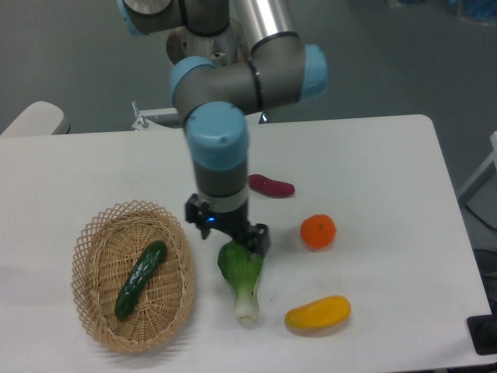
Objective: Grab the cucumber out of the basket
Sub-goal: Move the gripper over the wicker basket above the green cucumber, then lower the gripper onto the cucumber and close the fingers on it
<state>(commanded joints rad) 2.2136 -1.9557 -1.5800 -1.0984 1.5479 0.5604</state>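
Single UR5e arm reaching down over the table, wrist vertical.

The grey arm with light-blue joint caps folds forward from its base at the top of the view, and the last link points straight down. The gripper (250, 238) hangs at its lower end with a small blue light lit on the wrist; its dark fingers (258, 238) are spread wide open.

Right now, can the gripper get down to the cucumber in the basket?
Probably yes. The cucumber lies uncovered in the basket, nothing on top. The gripper hangs above the bok choy, right of the basket.
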